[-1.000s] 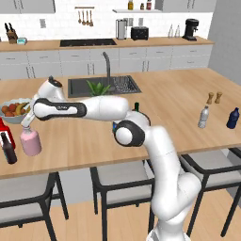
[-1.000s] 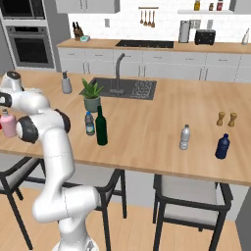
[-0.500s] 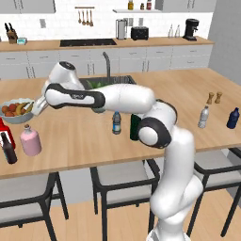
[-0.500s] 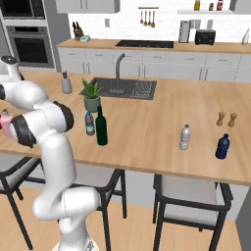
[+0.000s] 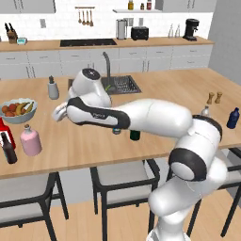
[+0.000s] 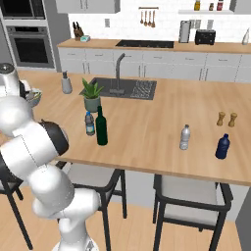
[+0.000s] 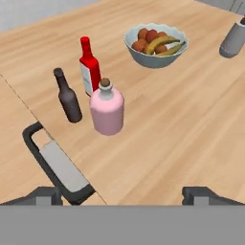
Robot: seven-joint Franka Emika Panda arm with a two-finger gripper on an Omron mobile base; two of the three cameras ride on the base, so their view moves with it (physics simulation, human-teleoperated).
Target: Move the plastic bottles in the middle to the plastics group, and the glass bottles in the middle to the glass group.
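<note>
Your claw (image 7: 122, 191) was wide open and held nothing; in the hand view both tips sat at the bottom corners with bare table (image 7: 182, 119) between them. The pink bottle (image 7: 107, 108) stood upright above them at centre-left of that frame, already parked just beside the red bottle (image 7: 89, 67) and the dark brown bottle (image 7: 68, 96), so I'd judge that one done. What was left lay the other way: in the right base view the green wine bottle (image 6: 101, 126) and the blue-capped water bottle (image 6: 89, 123) stood side by side left of centre, in front of the potted plant (image 6: 91, 95). In the left base view the claw (image 5: 58, 112) hung at mid-left, with the pink bottle (image 5: 31, 140) below and left of it near the table edge, and the middle bottles mostly hidden behind the forearm, right of the claw. Both stood upright, long axis vertical, so a level side approach looked right. The plastics pair, clear bottle (image 6: 185, 137) and dark blue bottle (image 6: 223, 146), stood at the right of the table.
</note>
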